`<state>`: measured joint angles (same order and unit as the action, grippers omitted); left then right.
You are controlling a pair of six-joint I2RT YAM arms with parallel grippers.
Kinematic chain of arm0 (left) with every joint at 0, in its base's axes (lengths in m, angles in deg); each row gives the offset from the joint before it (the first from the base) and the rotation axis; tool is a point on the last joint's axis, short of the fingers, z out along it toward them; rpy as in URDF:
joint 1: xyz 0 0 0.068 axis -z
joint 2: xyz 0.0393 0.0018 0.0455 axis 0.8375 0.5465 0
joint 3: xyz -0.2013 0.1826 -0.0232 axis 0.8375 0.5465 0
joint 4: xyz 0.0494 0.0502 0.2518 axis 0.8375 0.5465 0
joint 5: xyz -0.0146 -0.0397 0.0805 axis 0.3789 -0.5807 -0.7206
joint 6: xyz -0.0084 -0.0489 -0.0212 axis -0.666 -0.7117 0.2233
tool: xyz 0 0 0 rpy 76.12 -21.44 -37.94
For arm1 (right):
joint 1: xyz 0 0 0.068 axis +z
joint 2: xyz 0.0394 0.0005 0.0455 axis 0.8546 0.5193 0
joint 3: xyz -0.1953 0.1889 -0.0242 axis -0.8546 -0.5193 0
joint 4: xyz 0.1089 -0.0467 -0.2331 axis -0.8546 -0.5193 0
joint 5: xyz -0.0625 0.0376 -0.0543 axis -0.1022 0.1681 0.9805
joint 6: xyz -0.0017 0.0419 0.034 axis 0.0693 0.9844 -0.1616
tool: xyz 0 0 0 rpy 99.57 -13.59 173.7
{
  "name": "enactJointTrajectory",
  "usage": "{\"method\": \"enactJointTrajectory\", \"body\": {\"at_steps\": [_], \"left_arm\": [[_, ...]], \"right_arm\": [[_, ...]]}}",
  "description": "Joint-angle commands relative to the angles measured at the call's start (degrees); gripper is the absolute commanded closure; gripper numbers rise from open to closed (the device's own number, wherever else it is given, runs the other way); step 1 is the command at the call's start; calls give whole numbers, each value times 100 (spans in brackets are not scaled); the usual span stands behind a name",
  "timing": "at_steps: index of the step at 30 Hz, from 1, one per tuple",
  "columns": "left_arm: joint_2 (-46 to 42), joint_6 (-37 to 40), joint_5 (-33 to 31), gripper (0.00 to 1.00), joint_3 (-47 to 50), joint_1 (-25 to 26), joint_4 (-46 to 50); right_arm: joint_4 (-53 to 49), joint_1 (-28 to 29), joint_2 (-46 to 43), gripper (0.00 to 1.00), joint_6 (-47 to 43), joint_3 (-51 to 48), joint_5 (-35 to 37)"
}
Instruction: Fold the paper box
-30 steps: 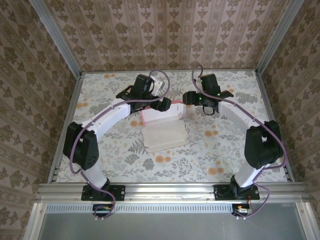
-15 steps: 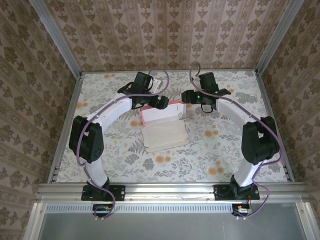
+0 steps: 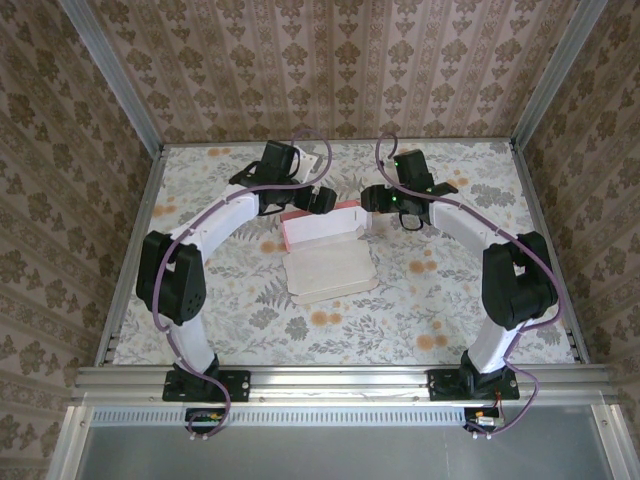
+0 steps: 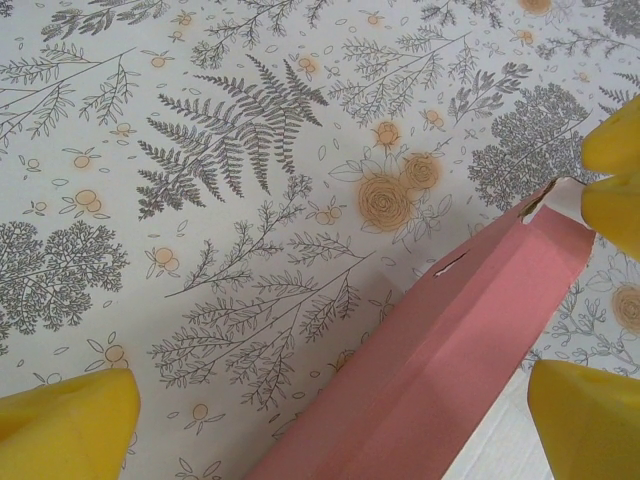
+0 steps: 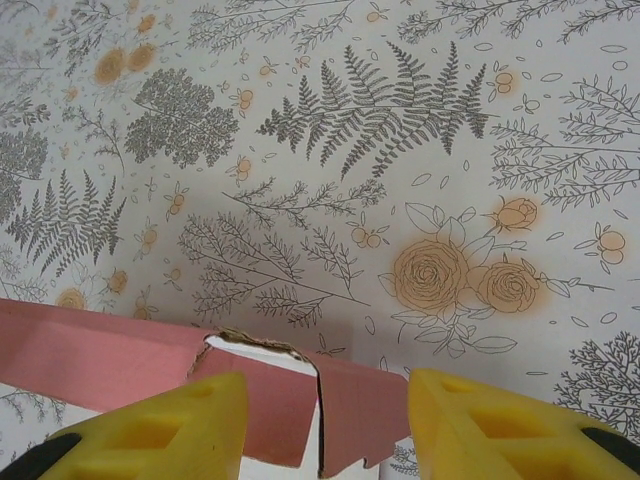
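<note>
Wide-spread left end effector (image 3: 324,200) straddling raised pink wall of paper box (image 3: 325,262), far-middle of desk (image 3: 450,300); right end effector (image 5: 325,400) part-narrowed around right-hand tab, grip impossible to tell.

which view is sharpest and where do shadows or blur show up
Left wrist: tablecloth print crisp, yellow fingers soft-edged. Right wrist: equally crisp, a soft shadow on the tablecloth above the paper box. Top external: even light, softer, no glare.
</note>
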<state>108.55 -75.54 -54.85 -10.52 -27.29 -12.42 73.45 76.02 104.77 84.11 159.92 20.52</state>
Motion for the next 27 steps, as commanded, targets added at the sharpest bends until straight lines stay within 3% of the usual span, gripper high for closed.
{"method": "enactJointTrajectory", "body": {"at_steps": [1,17,27], "left_arm": [[100,-123,120,0,-91,4,-77],[301,19,77,0,-168,12,218],[442,-20,113,0,-196,56,240]], "right_arm": [[-58,26,-121,53,-99,-82,-150],[38,23,34,60,-12,-31,-130],[-33,102,74,71,-111,-33,0]]}}
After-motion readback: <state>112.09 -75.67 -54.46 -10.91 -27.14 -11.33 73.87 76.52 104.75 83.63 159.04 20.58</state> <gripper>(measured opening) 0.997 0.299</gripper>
